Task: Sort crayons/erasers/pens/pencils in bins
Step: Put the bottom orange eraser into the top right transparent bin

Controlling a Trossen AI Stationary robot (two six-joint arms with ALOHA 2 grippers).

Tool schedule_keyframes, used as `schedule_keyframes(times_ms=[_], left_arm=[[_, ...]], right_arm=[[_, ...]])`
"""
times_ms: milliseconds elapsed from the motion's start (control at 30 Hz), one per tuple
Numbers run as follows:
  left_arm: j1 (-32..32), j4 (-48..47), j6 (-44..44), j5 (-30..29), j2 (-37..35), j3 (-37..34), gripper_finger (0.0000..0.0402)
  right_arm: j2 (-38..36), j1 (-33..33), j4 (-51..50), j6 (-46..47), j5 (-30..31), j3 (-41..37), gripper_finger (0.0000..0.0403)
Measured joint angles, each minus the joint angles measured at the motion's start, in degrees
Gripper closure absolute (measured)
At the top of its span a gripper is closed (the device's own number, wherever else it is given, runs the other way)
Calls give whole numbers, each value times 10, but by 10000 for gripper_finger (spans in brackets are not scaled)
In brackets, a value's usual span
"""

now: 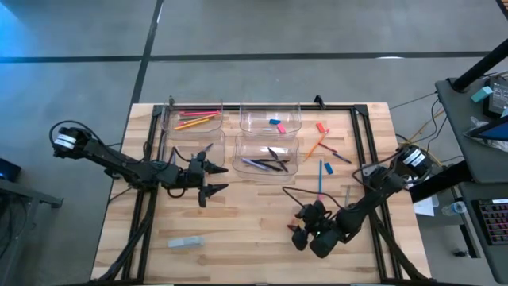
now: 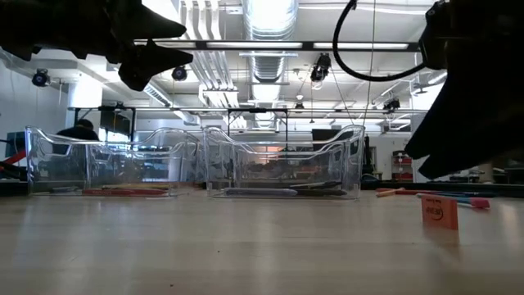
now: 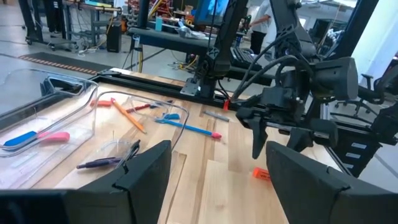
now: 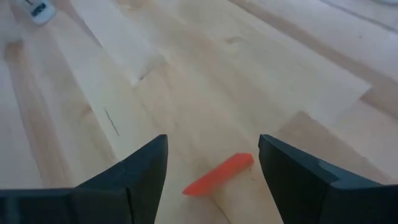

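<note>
A small red-orange eraser [image 4: 219, 174] lies on the bare wood at the near right; it also shows in the high view [image 1: 292, 228] and stands in the low view [image 2: 440, 211]. My right gripper [image 4: 211, 149] hangs open above it, one finger to each side, and shows in the high view [image 1: 299, 231]. My left gripper [image 1: 218, 178] is open and empty, held above the table near the pen bin [image 1: 266, 156]. Four clear bins stand at the far middle. One holds pencils [image 1: 194, 119], one holds erasers [image 1: 275, 124], one holds dark pens [image 1: 267, 164], and one [image 1: 194, 144] holds something purple-blue.
Loose on the table's right are a red crayon [image 1: 321, 127], an orange pencil [image 1: 315, 146], a blue pencil [image 1: 321, 176], a dark pen [image 1: 339, 156] and a grey stick [image 1: 346, 195]. A pale grey block [image 1: 185, 241] lies at the near left. Black rails [image 1: 369, 143] run along both sides.
</note>
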Motion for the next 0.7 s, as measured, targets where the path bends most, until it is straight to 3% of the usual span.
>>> schedule_keyframes(times_ms=[700], left_arm=[[0, 0, 0, 0, 0, 0, 155]], right_arm=[[111, -21, -171, 65, -91, 133, 193]])
